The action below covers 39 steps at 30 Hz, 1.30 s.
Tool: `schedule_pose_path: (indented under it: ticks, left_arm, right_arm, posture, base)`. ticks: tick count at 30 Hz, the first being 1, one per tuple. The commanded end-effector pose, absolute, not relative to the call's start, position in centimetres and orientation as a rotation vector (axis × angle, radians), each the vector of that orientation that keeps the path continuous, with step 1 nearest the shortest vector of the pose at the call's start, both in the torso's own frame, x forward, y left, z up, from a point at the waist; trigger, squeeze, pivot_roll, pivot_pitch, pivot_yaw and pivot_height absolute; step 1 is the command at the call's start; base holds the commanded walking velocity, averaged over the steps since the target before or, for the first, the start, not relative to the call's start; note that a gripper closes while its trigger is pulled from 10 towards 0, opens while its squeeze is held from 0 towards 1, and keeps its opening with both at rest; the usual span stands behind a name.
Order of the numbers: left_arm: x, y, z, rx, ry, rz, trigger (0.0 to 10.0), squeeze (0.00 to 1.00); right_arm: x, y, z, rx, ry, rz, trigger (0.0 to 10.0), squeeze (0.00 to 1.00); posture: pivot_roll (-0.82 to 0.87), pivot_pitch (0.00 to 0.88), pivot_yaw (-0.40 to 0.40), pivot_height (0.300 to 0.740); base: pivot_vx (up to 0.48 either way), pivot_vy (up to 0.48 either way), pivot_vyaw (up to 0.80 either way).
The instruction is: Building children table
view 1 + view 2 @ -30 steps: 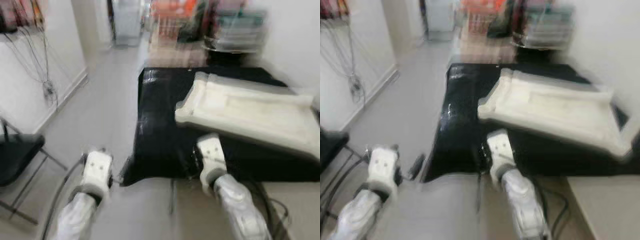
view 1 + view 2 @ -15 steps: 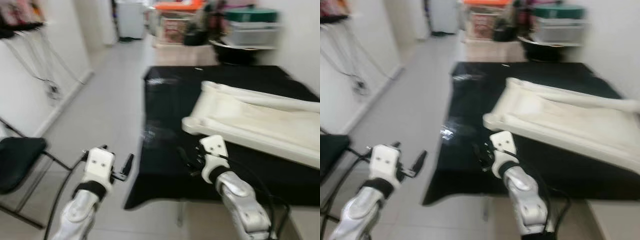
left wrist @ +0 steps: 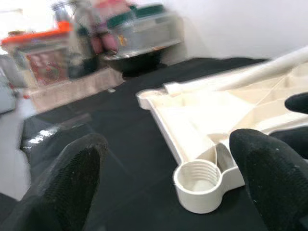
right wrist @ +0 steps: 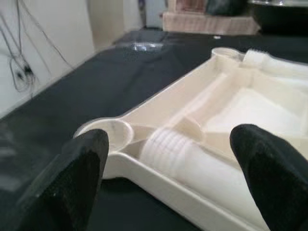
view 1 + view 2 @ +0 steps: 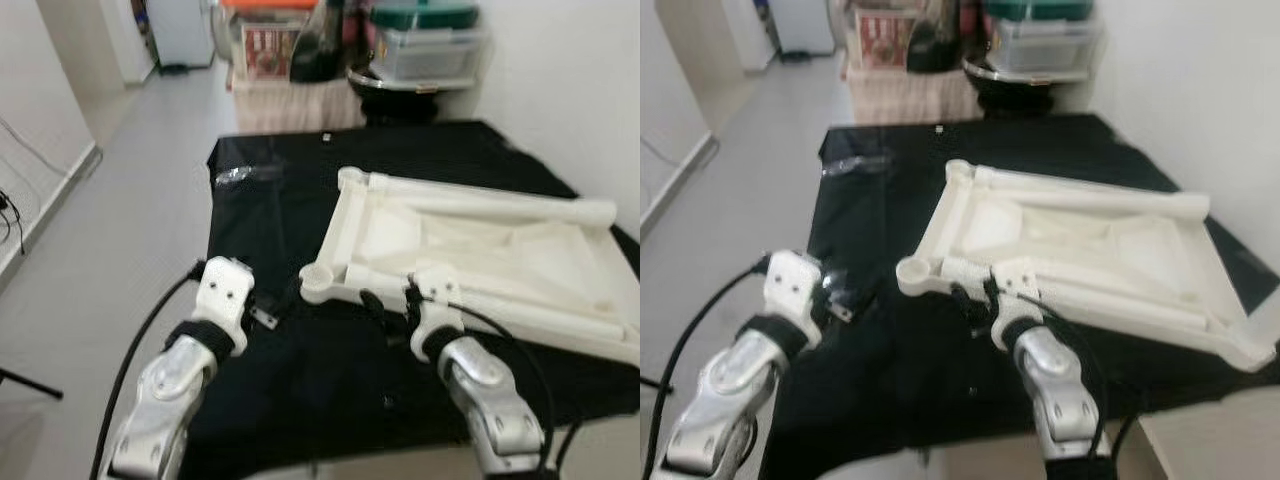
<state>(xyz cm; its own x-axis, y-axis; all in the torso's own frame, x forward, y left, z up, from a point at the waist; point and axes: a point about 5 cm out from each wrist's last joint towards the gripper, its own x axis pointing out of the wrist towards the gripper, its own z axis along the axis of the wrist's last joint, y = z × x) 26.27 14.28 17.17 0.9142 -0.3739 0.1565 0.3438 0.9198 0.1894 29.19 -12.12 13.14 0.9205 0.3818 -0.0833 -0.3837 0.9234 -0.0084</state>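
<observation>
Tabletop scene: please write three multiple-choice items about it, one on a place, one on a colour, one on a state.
1. Where does the cream tabletop lie?
A. on the black sheet
B. on the bare floor
C. on a chair

2. What colour is the lid of the far bin?
A. yellow
B. green
C. white

3. How are the right gripper's fingers?
A. shut on a leg
B. shut, holding nothing
C. open

Answers: 1 A, the black sheet shows all around it. 2 B, its top is dark green. 3 C, the right wrist view shows a wide gap between them, over the threaded socket corner.
</observation>
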Motion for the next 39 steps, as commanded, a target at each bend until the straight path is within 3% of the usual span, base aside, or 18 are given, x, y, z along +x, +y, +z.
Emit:
schedule_pose_path:
  ticks: [1, 11, 17, 23, 39]
  left_arm:
    - [26.4, 13.9, 17.4, 0.119, -0.176, -0.403, 10.0, 0.0]
    - [27.1, 13.8, 16.9, -0.033, -0.047, -0.412, 10.0, 0.0]
    - [28.2, 14.8, 15.8, -0.1, 0.085, -0.283, 10.0, 0.0]
    - [29.2, 16.6, 13.7, -0.188, 0.378, -0.096, 10.0, 0.0]
    - [29.9, 14.8, 15.4, -0.239, 0.415, -0.269, 10.0, 0.0]
  right_arm:
    - [28.9, -13.5, 12.5, -0.02, 0.106, 0.348, 10.0, 0.0]
    - [29.0, -13.8, 12.8, -0.007, 0.094, 0.33, 10.0, 0.0]
    - [29.1, -13.9, 13.1, 0.011, 0.075, 0.321, 10.0, 0.0]
    - [29.1, -14.0, 13.1, 0.002, 0.079, 0.33, 10.0, 0.0]
    - [29.1, -14.0, 13.2, 0.004, 0.086, 0.335, 10.0, 0.0]
  posture:
    - [-0.04, 0.0, -0.037, 0.74]
    - [-0.04, 0.0, -0.042, 0.74]
    - [-0.05, 0.003, -0.043, 0.74]
    - [-0.05, 0.011, -0.043, 0.74]
    - [-0.06, 0.023, -0.043, 0.74]
  base:
    - [0.0, 0.0, -0.8]
    - [0.0, 0.0, -0.8]
    - [0.0, 0.0, -0.69]
    - [0.0, 0.0, 0.0]
    - [0.0, 0.0, 0.0]
